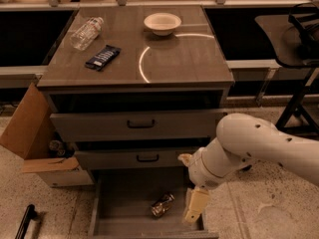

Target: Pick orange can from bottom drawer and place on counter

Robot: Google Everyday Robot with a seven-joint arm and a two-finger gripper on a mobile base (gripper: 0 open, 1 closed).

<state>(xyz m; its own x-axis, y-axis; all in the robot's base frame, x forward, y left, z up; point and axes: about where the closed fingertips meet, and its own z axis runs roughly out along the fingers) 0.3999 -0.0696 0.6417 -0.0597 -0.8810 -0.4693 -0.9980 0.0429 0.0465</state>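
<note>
The gripper (196, 209) hangs over the right part of the bottom drawer (124, 205), close to its right wall and just to the right of the orange can (163, 205). It does not touch the can. The gripper is fully open, and it is grasping nothing.

The orange can lies on its side on the drawer floor, a little right of the middle. Its long axis runs diagonally: one end points to the near left, the other to the far right, toward the gripper.

Several things could go wrong from here, in my judgement. The can is round and lying down, so a push from one side can make it roll away toward the left. If the gripper comes down along the long axis and not across it, the grasp will probably slip off the shiny body. The right wall is very near and the arm can knock it. The counter (194, 59) is high above, so a weak hold may drop the can during the lift.
</note>
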